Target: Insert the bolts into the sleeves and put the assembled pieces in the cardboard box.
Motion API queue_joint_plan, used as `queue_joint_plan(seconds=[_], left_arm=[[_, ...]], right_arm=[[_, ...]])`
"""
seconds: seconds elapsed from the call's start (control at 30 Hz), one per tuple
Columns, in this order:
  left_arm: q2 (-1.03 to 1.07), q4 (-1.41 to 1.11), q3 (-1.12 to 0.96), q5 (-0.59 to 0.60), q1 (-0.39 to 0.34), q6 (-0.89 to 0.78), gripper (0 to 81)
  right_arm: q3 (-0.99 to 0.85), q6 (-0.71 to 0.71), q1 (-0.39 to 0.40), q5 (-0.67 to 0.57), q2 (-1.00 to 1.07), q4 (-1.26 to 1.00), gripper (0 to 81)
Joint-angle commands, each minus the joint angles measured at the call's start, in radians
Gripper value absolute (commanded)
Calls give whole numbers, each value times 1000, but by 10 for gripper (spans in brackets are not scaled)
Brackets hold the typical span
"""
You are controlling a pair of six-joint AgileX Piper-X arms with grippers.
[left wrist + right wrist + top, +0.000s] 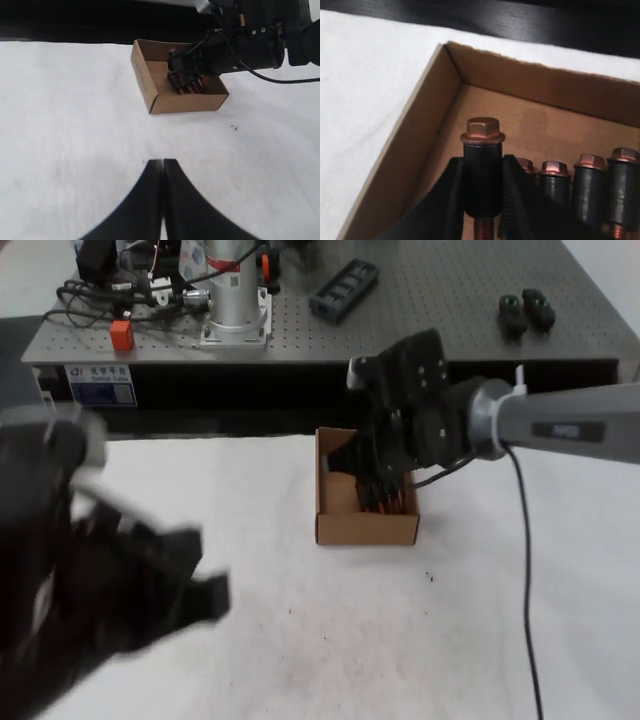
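My right gripper (481, 200) is shut on an assembled piece (482, 170), a copper-headed bolt through a black sleeve, and holds it inside the cardboard box (425, 130). Several more assembled pieces (590, 185) lie in a row on the box floor beside it. From the high view the right arm comes in from the right, its gripper (385, 480) down in the box (335, 525). My left gripper (163, 167) is shut and empty above the white cloth, well short of the box (160, 102); the left arm is a dark blur (90, 580) at the near left.
A white cloth (330, 640) covers the bench around the box. Behind it runs a perforated metal table (420, 310) carrying a black tray (343, 288), cables, a metal post and two small black parts (525, 312). A black cable (525, 570) hangs from the right arm.
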Motion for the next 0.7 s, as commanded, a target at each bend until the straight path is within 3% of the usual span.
queue_joint_plan(seconds=[0.0,0.1,0.27,0.33,0.5,0.67], left_arm=[[-56,-6,32,-19,2,-30,6],[-132,-6,97,-19,2,-35,6],[-220,-6,187,-12,2,-35,6],[-235,-4,209,1,2,-35,6],[-254,-4,228,13,2,-35,6],[-276,-4,228,13,2,-32,6]], right_arm=[[-25,15,-2,-7,-8,3,39],[-25,19,-2,-20,6,8,15],[-25,19,-2,-68,5,7,297],[-25,29,-2,-71,-9,13,341],[46,34,-2,-71,-133,-22,257],[306,34,-2,-71,-404,-128,228]])
